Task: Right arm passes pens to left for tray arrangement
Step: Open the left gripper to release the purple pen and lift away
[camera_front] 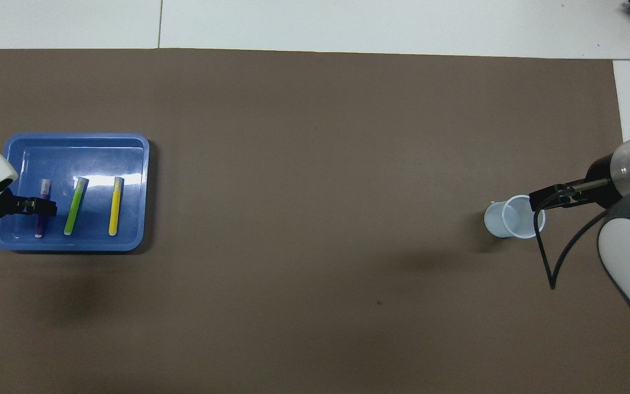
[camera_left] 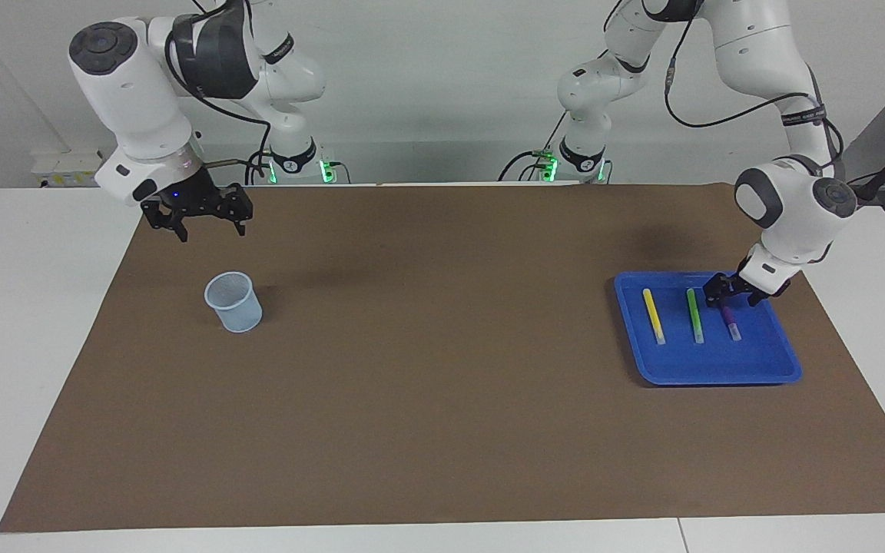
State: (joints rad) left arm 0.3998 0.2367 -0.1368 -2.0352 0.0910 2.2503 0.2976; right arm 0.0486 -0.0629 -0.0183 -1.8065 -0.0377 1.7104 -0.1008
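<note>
no text, labels or numbers readable

Wall [camera_left: 442, 92]: plain, pale grey-white.
Table [camera_left: 35, 322]: white top.
Mat [camera_left: 442, 384]: brown sheet, covers most of the table.
</note>
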